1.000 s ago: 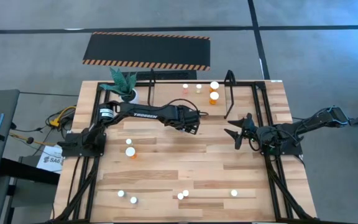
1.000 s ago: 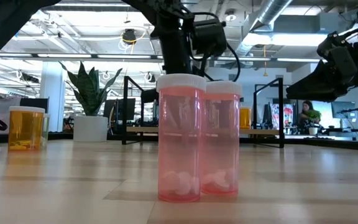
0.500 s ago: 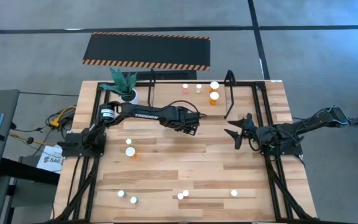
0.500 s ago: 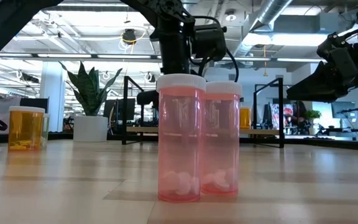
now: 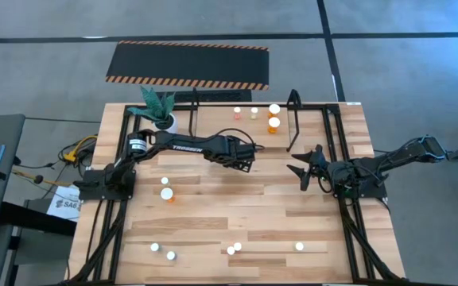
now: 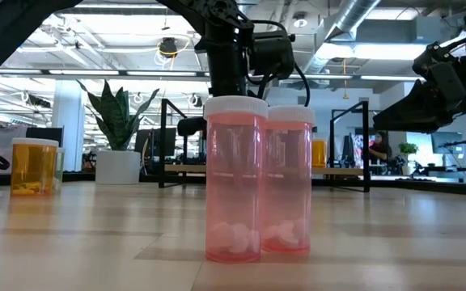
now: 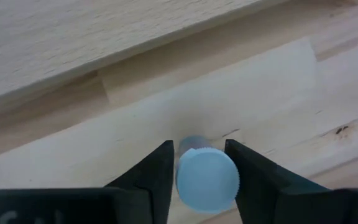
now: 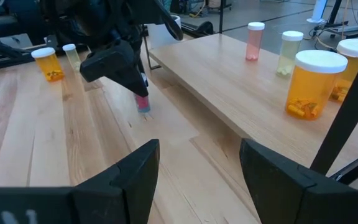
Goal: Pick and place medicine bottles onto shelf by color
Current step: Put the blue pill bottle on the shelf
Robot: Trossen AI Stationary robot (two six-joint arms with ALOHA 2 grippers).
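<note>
A small pink medicine bottle (image 8: 143, 103) with a white cap (image 7: 207, 180) stands on the table just in front of the shelf (image 5: 293, 119), a low black tube frame carrying a wooden board. My left gripper (image 5: 246, 164) comes down over it, shut on the bottle. On the shelf stand a pink bottle (image 8: 255, 41), a greenish one (image 8: 289, 53) and two larger orange ones (image 8: 316, 84). My right gripper (image 5: 300, 171) waits open at the table's right, touching nothing. My left gripper pinches the bottle at its white cap (image 7: 182, 179), one finger (image 7: 157, 177) on each side of the cap. The fingers come steeply from above, pointing down. The bottle stands upright with its bottom (image 8: 145, 110) on the table.
Two pink bottles (image 6: 235, 178) stand near the table's front edge with several more white-capped ones (image 5: 170, 256). An orange bottle (image 5: 167, 195) stands left of centre. A potted plant (image 5: 159, 107) is at the far left, and a striped black mat (image 5: 189, 63) lies beyond the table.
</note>
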